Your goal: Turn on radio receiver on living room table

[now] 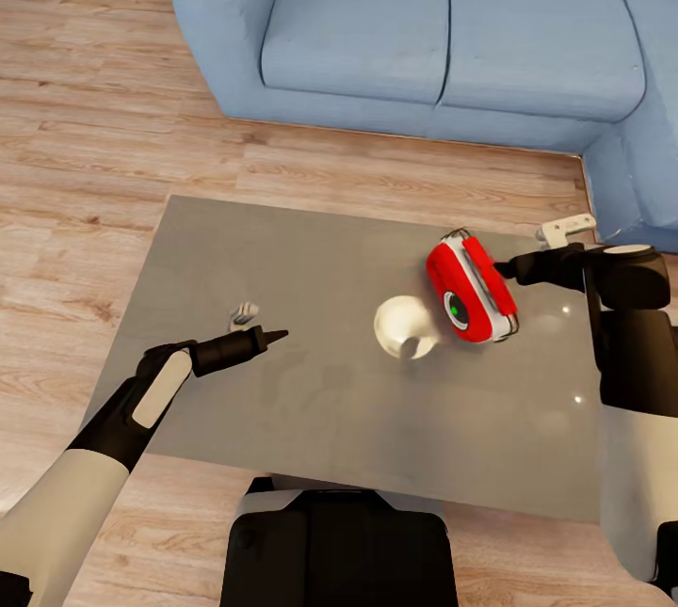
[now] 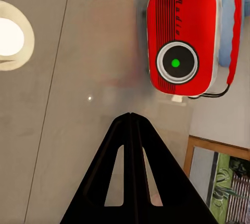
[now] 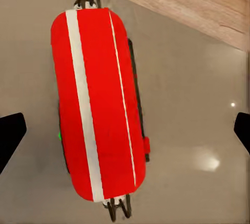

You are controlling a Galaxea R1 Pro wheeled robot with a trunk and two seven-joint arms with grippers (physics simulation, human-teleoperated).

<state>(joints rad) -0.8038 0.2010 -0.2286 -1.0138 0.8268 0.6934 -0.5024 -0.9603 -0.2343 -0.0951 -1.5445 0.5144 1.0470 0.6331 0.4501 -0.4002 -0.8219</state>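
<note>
Radio (image 1: 471,288) sits on the table (image 1: 311,259), toward its right far part, tilted, dial facing the robot with a green light at the dial's centre. Just left of it on the glossy top is a round white glare spot, likely a lamp reflection. Left gripper (image 1: 273,336) hovers over the table's left half, well apart from the radio, fingers pressed together to a point. Right gripper (image 1: 508,268) is just beside the radio's right end; from the head camera its jaw state is hard to read. Blue sofa (image 1: 443,23) stands beyond the table on the wood floor (image 1: 85,118).

Left wrist view: closed fingers (image 2: 131,130) meet in one dark wedge, aimed across the tabletop (image 2: 78,52). Radio (image 2: 182,41) ahead, face showing, dial green-lit, thin wire handle along its side. No contact.

Right wrist view: radio (image 3: 99,104) seen from its top edge, red with a white stripe, standing on the grey top (image 3: 198,104). Dark fingertips (image 3: 10,135) show at both frame edges, spread wide, with the radio between them and not touching either. Floor strip (image 3: 198,0) shows past the table edge.
</note>
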